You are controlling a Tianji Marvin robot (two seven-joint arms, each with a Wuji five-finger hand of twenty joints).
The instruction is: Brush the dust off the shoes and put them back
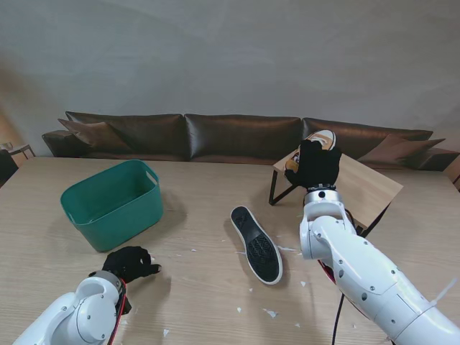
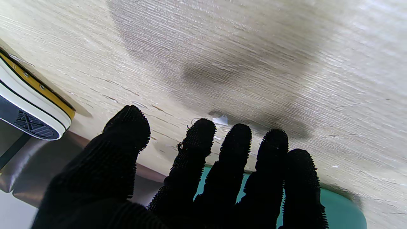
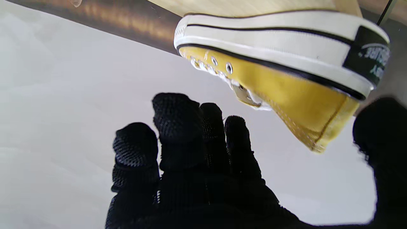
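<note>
One yellow sneaker (image 1: 256,246) lies on the table's middle with its dark sole up; its toe (image 2: 28,101) shows in the left wrist view. The other yellow sneaker (image 1: 323,138) (image 3: 286,73) stands on a small raised wooden rack (image 1: 366,183) at the far right. My right hand (image 1: 316,167) (image 3: 197,165), in a black bristly glove, is right at that sneaker's heel. It is open, fingers to one side and thumb (image 3: 384,133) to the other, with no grip visible. My left hand (image 1: 129,263) (image 2: 190,178) hovers low over the table near me, open, fingers spread, holding nothing.
A green plastic basket (image 1: 115,205) (image 2: 340,206) stands at the left, just beyond my left hand. Small white scraps (image 1: 269,313) (image 2: 221,120) lie scattered on the wood near me. A dark leather sofa (image 1: 215,136) runs behind the table's far edge.
</note>
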